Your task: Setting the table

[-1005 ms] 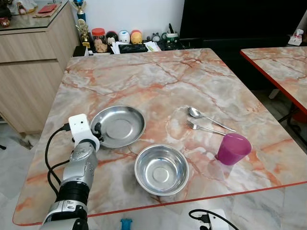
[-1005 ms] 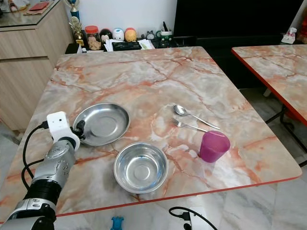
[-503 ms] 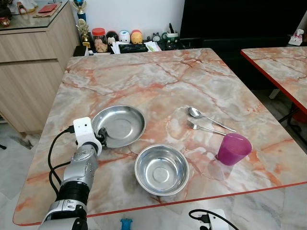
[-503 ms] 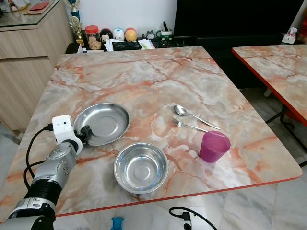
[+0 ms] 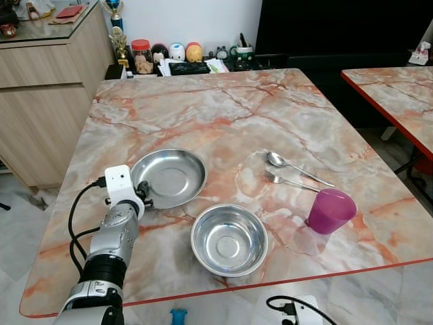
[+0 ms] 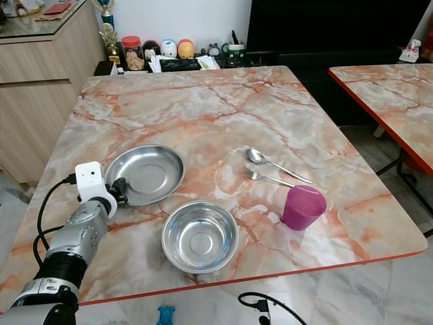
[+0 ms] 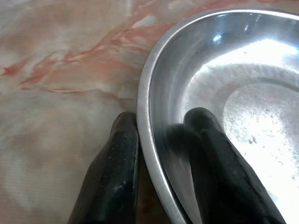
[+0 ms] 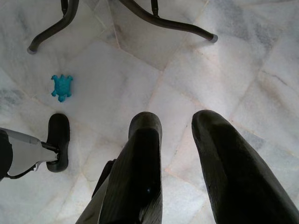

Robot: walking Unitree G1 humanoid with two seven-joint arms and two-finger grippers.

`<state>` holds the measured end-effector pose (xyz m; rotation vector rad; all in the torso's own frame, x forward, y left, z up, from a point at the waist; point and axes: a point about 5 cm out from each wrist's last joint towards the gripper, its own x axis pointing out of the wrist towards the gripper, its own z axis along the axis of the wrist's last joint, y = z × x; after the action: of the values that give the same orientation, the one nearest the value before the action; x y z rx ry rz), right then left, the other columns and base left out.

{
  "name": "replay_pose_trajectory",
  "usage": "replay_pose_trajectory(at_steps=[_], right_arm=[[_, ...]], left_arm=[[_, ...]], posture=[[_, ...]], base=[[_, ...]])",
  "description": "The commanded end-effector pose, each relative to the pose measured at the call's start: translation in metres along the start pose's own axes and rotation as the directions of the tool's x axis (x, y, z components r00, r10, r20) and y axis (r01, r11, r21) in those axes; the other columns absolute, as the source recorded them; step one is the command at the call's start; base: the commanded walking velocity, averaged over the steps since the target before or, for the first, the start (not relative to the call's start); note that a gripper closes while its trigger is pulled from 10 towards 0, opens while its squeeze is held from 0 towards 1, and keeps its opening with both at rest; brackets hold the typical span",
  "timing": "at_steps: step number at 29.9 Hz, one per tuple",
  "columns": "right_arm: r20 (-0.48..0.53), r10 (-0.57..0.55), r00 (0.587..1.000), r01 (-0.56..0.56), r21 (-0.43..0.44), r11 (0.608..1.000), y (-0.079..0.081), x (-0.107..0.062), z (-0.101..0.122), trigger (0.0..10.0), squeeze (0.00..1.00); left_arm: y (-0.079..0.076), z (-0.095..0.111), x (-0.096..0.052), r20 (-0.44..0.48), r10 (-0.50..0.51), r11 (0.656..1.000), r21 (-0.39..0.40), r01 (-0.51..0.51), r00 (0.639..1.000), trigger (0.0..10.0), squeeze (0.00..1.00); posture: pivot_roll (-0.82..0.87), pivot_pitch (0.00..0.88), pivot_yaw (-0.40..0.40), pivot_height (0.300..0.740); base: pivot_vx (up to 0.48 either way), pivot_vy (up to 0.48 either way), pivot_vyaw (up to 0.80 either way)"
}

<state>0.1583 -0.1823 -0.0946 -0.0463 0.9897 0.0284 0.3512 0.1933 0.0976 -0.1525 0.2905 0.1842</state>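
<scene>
Now the left claw (image 7: 161, 140) straddles the shiny round steel plate's (image 5: 169, 177) rim.

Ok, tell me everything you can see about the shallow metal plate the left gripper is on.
The shallow metal plate is round, shiny steel with a flat centre and a sloping, raised rim. It sits flat and empty on the marble table, left of the spoon and fork, behind and left of the deeper steel bowl, apart from it. The left gripper straddles its near-left rim: one black finger outside on the table side, the other inside the dish.
</scene>
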Motion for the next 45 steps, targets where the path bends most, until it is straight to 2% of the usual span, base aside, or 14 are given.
replay_pose_trajectory(at_steps=[1, 3, 13, 21, 23, 26, 27, 28, 30, 34, 40, 45], right_arm=[[-0.004, -0.002, 1.000, 0.002, -0.001, 1.000, -0.001, 0.000, 0.000, 10.0, 0.00], [-0.004, -0.002, 1.000, 0.002, -0.002, 1.000, -0.001, 0.000, 0.000, 10.0, 0.00], [-0.005, -0.001, 1.000, 0.001, -0.004, 1.000, -0.001, 0.000, -0.001, 10.0, 0.00], [-0.006, -0.002, 1.000, 0.002, -0.005, 1.000, -0.001, 0.000, -0.001, 10.0, 0.00], [-0.006, -0.003, 1.000, 0.003, -0.004, 1.000, -0.001, 0.000, -0.001, 10.0, 0.00], [-0.007, -0.004, 1.000, 0.004, -0.004, 1.000, -0.002, 0.000, -0.001, 10.0, 0.00], [-0.007, -0.005, 1.000, 0.005, -0.003, 1.000, -0.002, 0.000, -0.001, 10.0, 0.00], [-0.007, -0.005, 1.000, 0.005, -0.003, 1.000, -0.002, 0.000, -0.001, 10.0, 0.00], [-0.008, -0.006, 1.000, 0.006, -0.003, 1.000, -0.002, 0.000, -0.001, 10.0, 0.00], [-0.009, -0.007, 1.000, 0.007, -0.001, 1.000, -0.002, 0.000, -0.002, 10.0, 0.00], [-0.009, -0.008, 1.000, 0.008, 0.000, 1.000, -0.002, 0.000, -0.002, 10.0, 0.00], [-0.008, -0.008, 1.000, 0.008, 0.001, 1.000, -0.002, 0.000, -0.001, 10.0, 0.00]], left_arm=[[0.000, -0.002, 0.002, -0.024, 0.011, 1.000, 0.010, -0.011, 1.000, 0.0, 0.00], [0.005, -0.001, 0.002, -0.024, 0.036, 0.999, 0.006, -0.036, 0.999, 0.0, 0.00], [0.008, 0.000, 0.001, -0.012, 0.059, 0.998, -0.009, -0.059, 0.998, 0.0, 0.00], [0.011, 0.003, 0.001, 0.016, 0.079, 0.995, -0.054, -0.078, 0.997, 0.0, 0.00], [0.012, 0.003, 0.000, 0.031, 0.078, 0.993, -0.088, -0.075, 0.996, 0.0, 0.00], [0.007, 0.009, -0.002, 0.094, 0.030, 0.981, -0.192, -0.012, 0.995, 0.0, 0.00], [0.005, 0.013, -0.004, 0.130, 0.010, 0.974, -0.226, 0.020, 0.991, 2.0, 0.00], [0.002, 0.018, -0.006, 0.179, -0.017, 0.959, -0.274, 0.067, 0.984, 10.0, 0.00], [-0.002, 0.024, -0.010, 0.246, -0.054, 0.930, -0.340, 0.138, 0.968, 10.0, 0.00], [-0.007, 0.026, -0.016, 0.292, -0.088, 0.870, -0.443, 0.216, 0.952, 10.0, 0.00], [-0.010, 0.020, -0.018, 0.288, -0.105, 0.874, -0.429, 0.226, 0.952, 10.0, 0.00], [-0.011, 0.021, -0.020, 0.296, -0.108, 0.860, -0.451, 0.238, 0.949, 10.0, 0.00]], posture=[[0.12, 0.000, -0.029, 0.740], [0.12, 0.000, -0.029, 0.740], [0.12, 0.000, -0.031, 0.740], [0.12, 0.000, -0.035, 0.740], [0.12, 0.000, -0.036, 0.740], [0.12, 0.000, -0.037, 0.740], [0.12, 0.000, -0.037, 0.740], [0.12, 0.000, -0.039, 0.740], [0.12, 0.000, -0.039, 0.740], [0.12, 0.000, -0.040, 0.740], [0.12, 0.000, -0.040, 0.740], [0.12, 0.000, -0.039, 0.740]], base=[[0.000, 0.000, 0.00], [0.000, 0.000, 0.00], [0.000, 0.000, 0.00], [0.000, 0.000, 0.00], [0.000, 0.000, 0.00], [0.000, 0.000, 0.00], [0.000, 0.000, 0.00], [0.000, 0.000, 0.00], [0.000, 0.000, 0.00], [0.000, 0.000, 0.00], [0.000, 0.000, 0.00], [0.000, 0.000, 0.00]])
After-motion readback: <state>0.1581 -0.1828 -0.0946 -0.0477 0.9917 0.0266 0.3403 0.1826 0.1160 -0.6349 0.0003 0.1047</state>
